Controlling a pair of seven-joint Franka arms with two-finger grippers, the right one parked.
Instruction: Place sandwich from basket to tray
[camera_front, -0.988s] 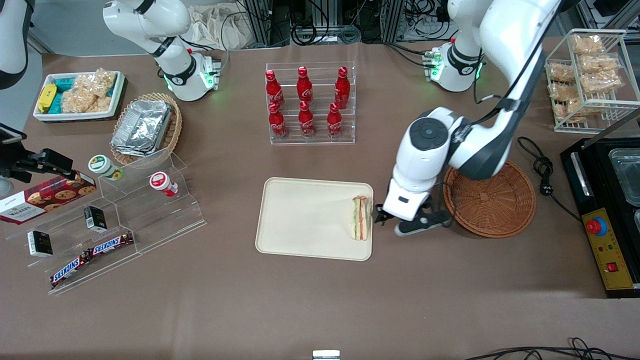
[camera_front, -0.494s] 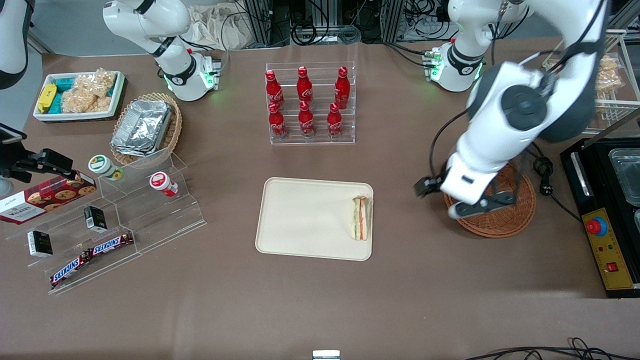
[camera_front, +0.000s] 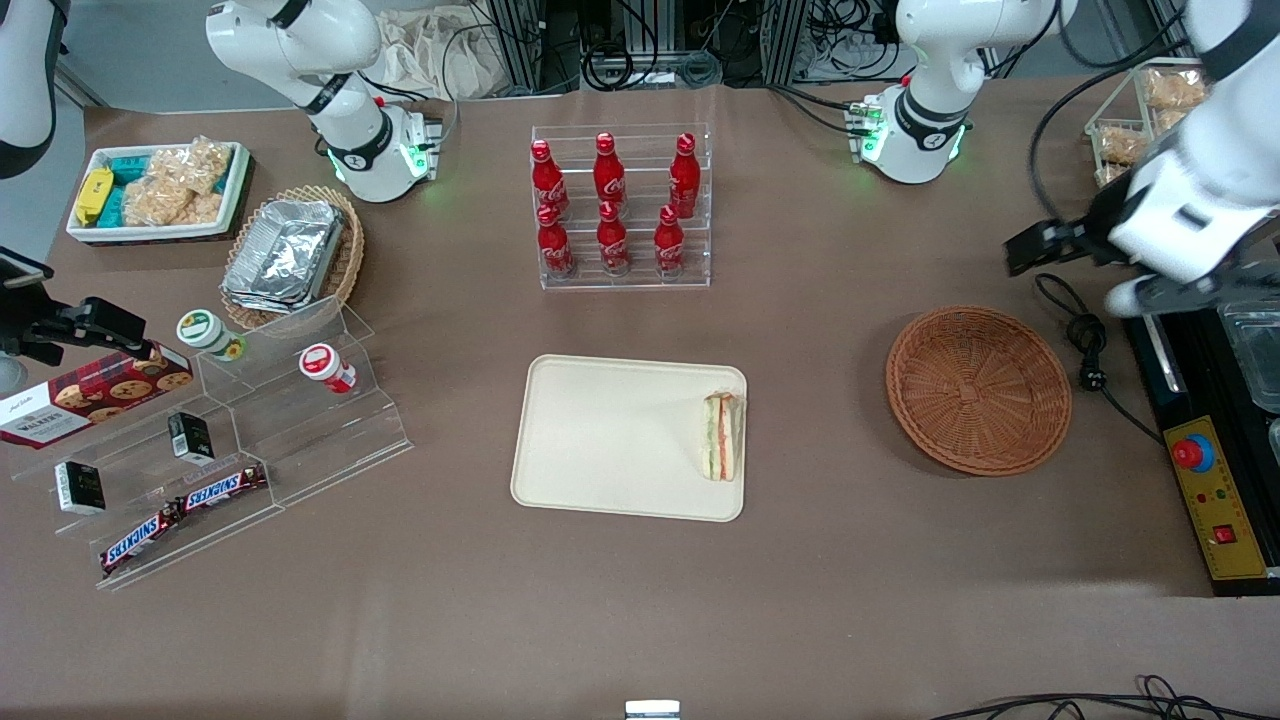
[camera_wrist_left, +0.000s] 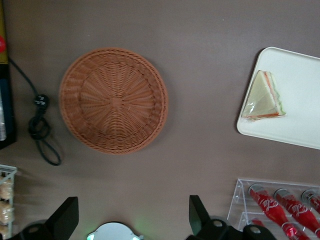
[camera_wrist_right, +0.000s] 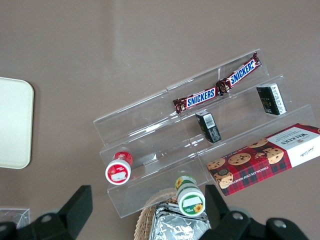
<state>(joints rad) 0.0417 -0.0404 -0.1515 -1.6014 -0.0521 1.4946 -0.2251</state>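
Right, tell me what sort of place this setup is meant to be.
Probably a mock snack counter in a robot lab: a clear acrylic rack of red cola bottles, tiered acrylic shelves with Snickers bars, and a wrapped triangular sandwich on a cream rectangular tray. The left arm's gripper hangs open, above the table.

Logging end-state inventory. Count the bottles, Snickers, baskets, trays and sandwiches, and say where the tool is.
Bottles: 6
Snickers: 2
Baskets: 2
Tray: 1
Sandwich: 1
Total: 12
Tool: open, raised above the table near the basket.
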